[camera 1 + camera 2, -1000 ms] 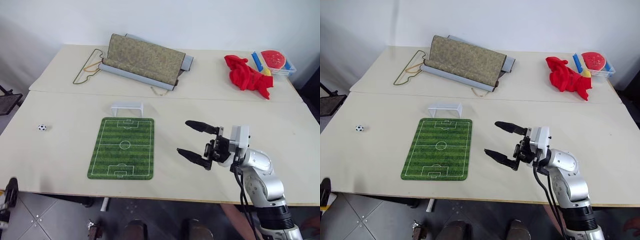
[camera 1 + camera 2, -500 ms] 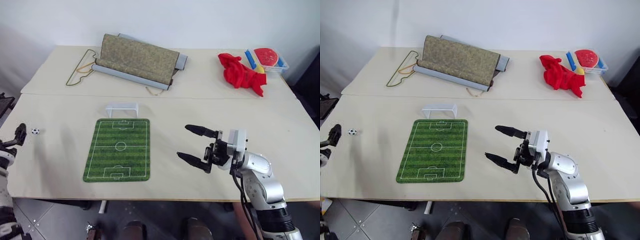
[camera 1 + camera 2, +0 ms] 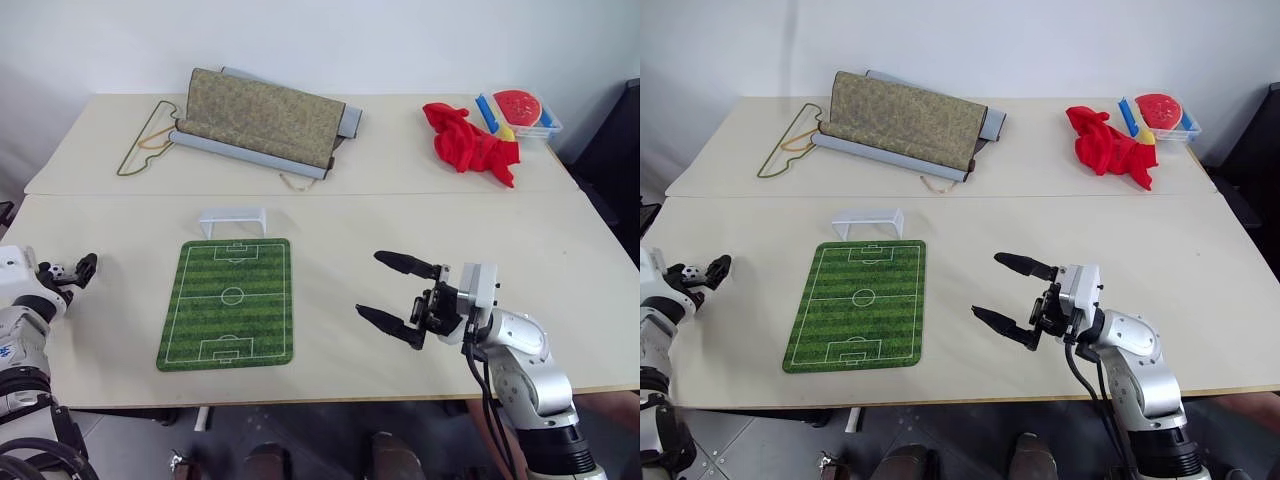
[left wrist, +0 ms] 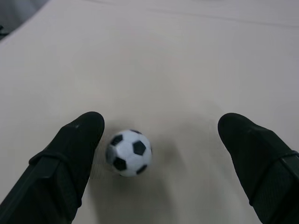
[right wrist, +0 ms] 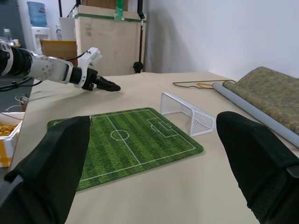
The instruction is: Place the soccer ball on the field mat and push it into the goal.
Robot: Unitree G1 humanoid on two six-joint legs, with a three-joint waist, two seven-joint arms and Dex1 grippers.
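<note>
The tiny black-and-white soccer ball [image 4: 129, 151] rests on the table near its left edge, well left of the green field mat [image 3: 228, 303]. My left gripper [image 4: 161, 126] is open and level around the ball. The ball lies close beside one finger [image 4: 74, 144], and the other finger stands well apart from it. From the head view the left gripper [image 3: 68, 270] is at the far left. The white goal [image 3: 232, 219] stands just beyond the mat's far end. Right of the mat, my right gripper [image 3: 371, 284] hovers open and empty, pointing toward the mat.
An olive rolled fabric [image 3: 258, 120] with a loose cord [image 3: 140, 150] lies at the back left. A red cloth [image 3: 470, 145] and a clear container [image 3: 520, 108] of coloured items sit at the back right. The table's left edge runs close to the ball.
My left arm reached forward until its fingers straddle the ball. The head camera has shifted; the right arm kept still.
</note>
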